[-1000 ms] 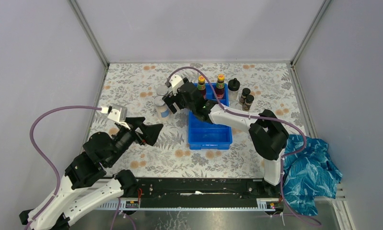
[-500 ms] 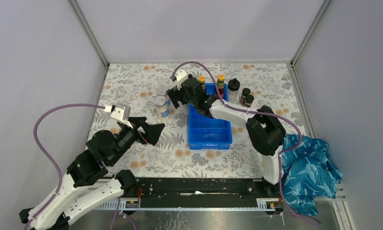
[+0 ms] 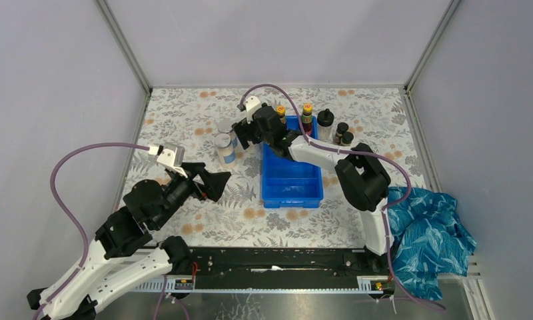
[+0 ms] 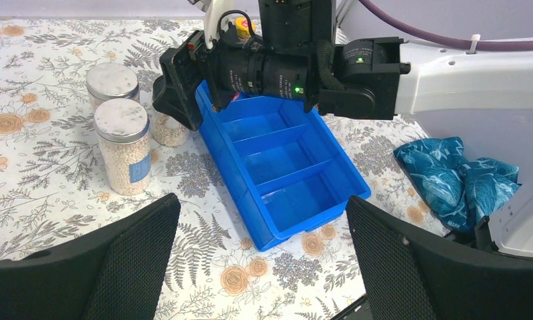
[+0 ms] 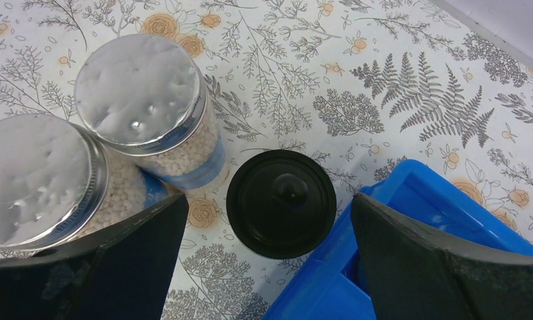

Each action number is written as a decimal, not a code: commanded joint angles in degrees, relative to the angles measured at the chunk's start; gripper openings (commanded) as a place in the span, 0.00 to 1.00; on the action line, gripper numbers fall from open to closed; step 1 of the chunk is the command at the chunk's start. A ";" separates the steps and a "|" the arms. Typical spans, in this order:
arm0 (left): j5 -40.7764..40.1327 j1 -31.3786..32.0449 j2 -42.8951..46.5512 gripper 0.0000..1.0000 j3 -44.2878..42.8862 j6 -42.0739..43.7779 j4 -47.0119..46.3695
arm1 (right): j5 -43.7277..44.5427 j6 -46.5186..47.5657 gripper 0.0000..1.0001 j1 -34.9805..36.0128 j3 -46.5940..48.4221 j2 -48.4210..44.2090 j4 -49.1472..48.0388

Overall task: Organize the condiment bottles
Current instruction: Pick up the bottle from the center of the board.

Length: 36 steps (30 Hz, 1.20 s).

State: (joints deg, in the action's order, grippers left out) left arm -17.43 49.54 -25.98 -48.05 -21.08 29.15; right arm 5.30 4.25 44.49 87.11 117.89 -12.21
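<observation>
In the right wrist view my right gripper (image 5: 269, 208) is open, directly above a clear bottle with a black domed cap (image 5: 281, 202) that stands between two silver-lidded jars (image 5: 140, 93) (image 5: 34, 177) and the blue tray (image 5: 410, 220). The fingers do not touch the bottle. From above, the right gripper (image 3: 246, 138) hides that bottle. The jars (image 3: 222, 148) stand left of it. Two dark red bottles (image 3: 307, 117) stand in the back of the tray; a second black domed bottle (image 3: 325, 123) and two short dark jars (image 3: 344, 135) stand right of it (image 3: 290, 190). My left gripper (image 3: 214, 181) is open and empty (image 4: 262, 220).
The tray's front compartments (image 4: 284, 160) hold nothing. A blue patterned cloth (image 3: 427, 233) lies at the front right, also in the left wrist view (image 4: 457, 173). Grey walls close off the back and sides of the flowered table (image 3: 184, 120).
My right gripper has moved slightly back and down above the black domed bottle. My left gripper has edged slightly to the right.
</observation>
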 commanded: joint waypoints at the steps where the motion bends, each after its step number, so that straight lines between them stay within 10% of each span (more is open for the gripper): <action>1: -0.64 0.30 -0.45 0.99 0.59 0.85 -1.99 | -0.92 -0.92 1.00 -0.84 3.36 1.31 -0.68; 29: -0.41 0.38 -0.59 0.99 1.80 2.19 -3.17 | -3.55 -2.00 0.84 -2.12 5.86 5.34 0.62; 36: -0.28 0.32 -0.17 0.99 1.78 1.92 -3.00 | -3.83 -2.05 0.49 -2.13 5.52 4.90 0.97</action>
State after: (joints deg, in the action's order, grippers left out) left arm -17.41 49.54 -26.74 -47.07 -19.79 28.32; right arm 2.66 2.52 42.72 91.11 122.98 -11.00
